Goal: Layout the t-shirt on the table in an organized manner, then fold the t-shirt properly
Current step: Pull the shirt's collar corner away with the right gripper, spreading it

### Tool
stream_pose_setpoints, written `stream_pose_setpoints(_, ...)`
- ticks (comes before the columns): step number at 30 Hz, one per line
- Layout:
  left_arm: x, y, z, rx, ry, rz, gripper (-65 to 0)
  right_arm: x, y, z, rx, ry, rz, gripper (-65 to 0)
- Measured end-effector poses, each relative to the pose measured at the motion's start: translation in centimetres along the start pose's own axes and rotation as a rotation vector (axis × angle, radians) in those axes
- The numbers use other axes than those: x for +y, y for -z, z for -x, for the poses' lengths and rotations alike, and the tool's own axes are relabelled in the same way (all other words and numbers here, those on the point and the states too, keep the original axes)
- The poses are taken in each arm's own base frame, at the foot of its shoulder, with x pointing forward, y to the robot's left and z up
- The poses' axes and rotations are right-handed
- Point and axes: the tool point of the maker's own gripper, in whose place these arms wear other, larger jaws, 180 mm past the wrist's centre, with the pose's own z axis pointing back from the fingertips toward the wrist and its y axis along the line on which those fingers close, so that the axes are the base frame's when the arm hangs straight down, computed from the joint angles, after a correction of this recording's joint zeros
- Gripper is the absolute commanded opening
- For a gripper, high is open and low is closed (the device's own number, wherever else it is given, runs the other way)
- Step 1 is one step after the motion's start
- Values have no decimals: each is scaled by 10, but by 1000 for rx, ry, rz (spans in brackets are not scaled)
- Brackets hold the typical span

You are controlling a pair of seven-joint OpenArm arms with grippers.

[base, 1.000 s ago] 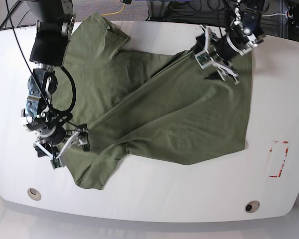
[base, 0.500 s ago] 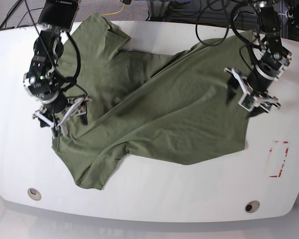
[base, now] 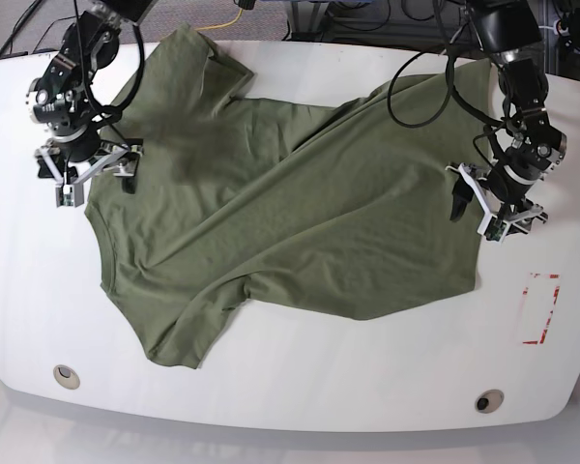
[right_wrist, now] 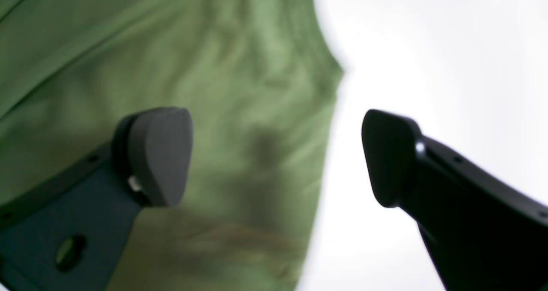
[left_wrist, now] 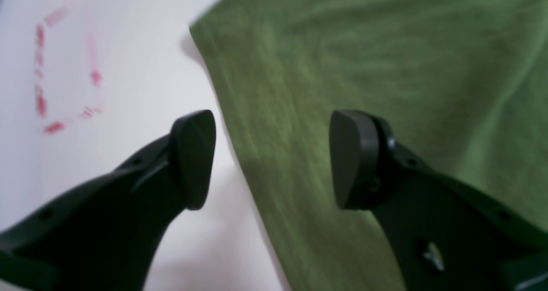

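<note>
Layout step in hand, by my reading; no fold begun. T-shirt [base: 300, 213] lies spread across the middle of the bench [base: 300, 387], rumpled, with one long diagonal crease from about 7 o'clock up toward 1 o'clock, and a sleeve reaching to 11 o'clock.

At 9–10 o'clock in the base view: right pincer [base: 82, 172] hangs over the cloth's outer edge, jaws wide apart, nothing between them. Its wrist view shows the green edge running between the two pads, one pad [right_wrist: 156, 154] over cloth, the other over bare white.

At 3 o'clock: left pincer [base: 493, 208] likewise straddles the shirt's edge, jaws parted, empty. Red dashed mark [base: 541, 309] sits at 4 o'clock, apart from the cloth.

Next move, as I judge: left pincer closes in the air above the cloth, then both move off, leaving the diagonal crease as it is.
</note>
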Motion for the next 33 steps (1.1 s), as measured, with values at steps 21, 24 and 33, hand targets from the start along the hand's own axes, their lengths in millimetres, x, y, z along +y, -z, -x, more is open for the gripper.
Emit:
stream_pose_setpoints(21, -7, 16, 7, 17, -63, 25, -650, -53, -56, 49, 7, 416, 13, -59)
stream_pose_setpoints(24, -7, 16, 6, 14, -63, 25, -650, -50, -56, 69, 66, 446, 2, -59)
stream_pose_setpoints(33, -6, 15, 7, 16, -61, 24, -650, -43, -49, 108, 151, 540, -30, -59)
